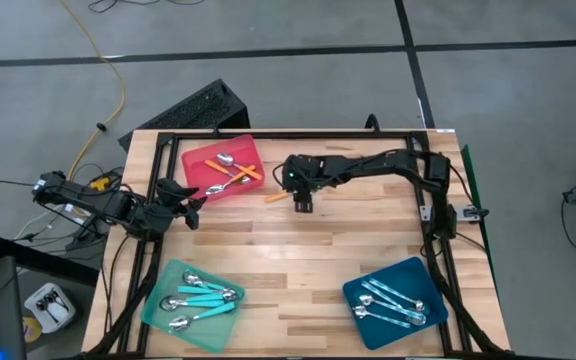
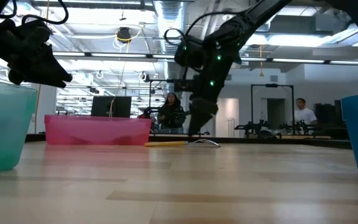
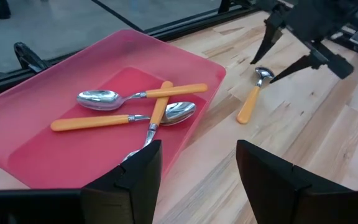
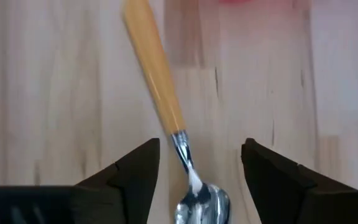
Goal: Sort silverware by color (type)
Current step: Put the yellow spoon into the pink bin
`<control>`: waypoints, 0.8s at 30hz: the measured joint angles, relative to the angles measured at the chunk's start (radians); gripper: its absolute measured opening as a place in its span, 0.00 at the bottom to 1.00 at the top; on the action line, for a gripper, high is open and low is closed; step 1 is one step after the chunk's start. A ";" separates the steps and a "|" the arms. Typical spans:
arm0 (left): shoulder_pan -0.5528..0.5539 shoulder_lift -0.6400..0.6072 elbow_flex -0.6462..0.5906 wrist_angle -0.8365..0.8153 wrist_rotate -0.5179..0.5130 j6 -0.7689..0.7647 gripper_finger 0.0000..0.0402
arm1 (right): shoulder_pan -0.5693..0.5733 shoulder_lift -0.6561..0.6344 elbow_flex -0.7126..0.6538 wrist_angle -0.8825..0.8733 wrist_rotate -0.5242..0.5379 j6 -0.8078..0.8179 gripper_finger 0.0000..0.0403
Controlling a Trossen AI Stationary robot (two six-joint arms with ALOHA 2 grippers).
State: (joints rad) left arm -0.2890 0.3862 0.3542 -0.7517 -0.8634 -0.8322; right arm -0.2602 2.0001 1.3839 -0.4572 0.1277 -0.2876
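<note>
Right gripper: it hangs over the table just beside the red tray, and its jaws stand released, wide apart, one on each side of the orange spoon; they do not touch it in the wrist view.
Orange spoon: it lies flat on the bare wood, outside any tray, the handle toward the red tray and the metal bowl under the gripper. I judge it is the last piece not sorted.
Red tray: it holds three orange-handled spoons, which lie crossed on each other; so this tray is the place for the orange type.
Mint-green tray: it carries the turquoise spoons, all together at the front left of the table.
Dark-blue tray: it carries the pale blue patterned spoons, at the front right.
Left gripper: it waits at the near-left corner of the red tray, jaws released and empty, and looks toward the tray.
Reason of the placing: each colour has its own tray, well apart, so the types do not mix.
Progress: nearly done, I think; only the one orange spoon remains on the table.
</note>
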 joint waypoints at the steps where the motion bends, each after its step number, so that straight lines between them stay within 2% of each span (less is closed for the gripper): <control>1: 0.000 0.000 0.000 0.000 0.000 -0.001 0.47 | -0.006 0.002 -0.002 -0.010 -0.002 0.001 0.61; 7: 0.000 0.000 0.000 0.000 0.001 -0.002 0.47 | -0.028 0.020 -0.001 -0.019 -0.055 -0.001 0.61; 11: 0.000 0.000 -0.008 0.006 0.000 -0.003 0.47 | -0.029 0.034 0.001 -0.022 -0.054 -0.014 0.61; 20: 0.000 0.000 -0.107 0.017 0.027 -0.074 0.47 | -0.031 0.069 0.002 -0.034 -0.055 -0.009 0.61; 24: 0.000 0.000 -0.119 0.018 0.030 -0.096 0.47 | -0.031 0.074 0.003 -0.044 -0.055 0.024 0.57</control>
State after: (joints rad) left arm -0.2891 0.3861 0.2348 -0.7340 -0.8335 -0.9285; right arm -0.2909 2.0739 1.3865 -0.5008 0.0731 -0.2639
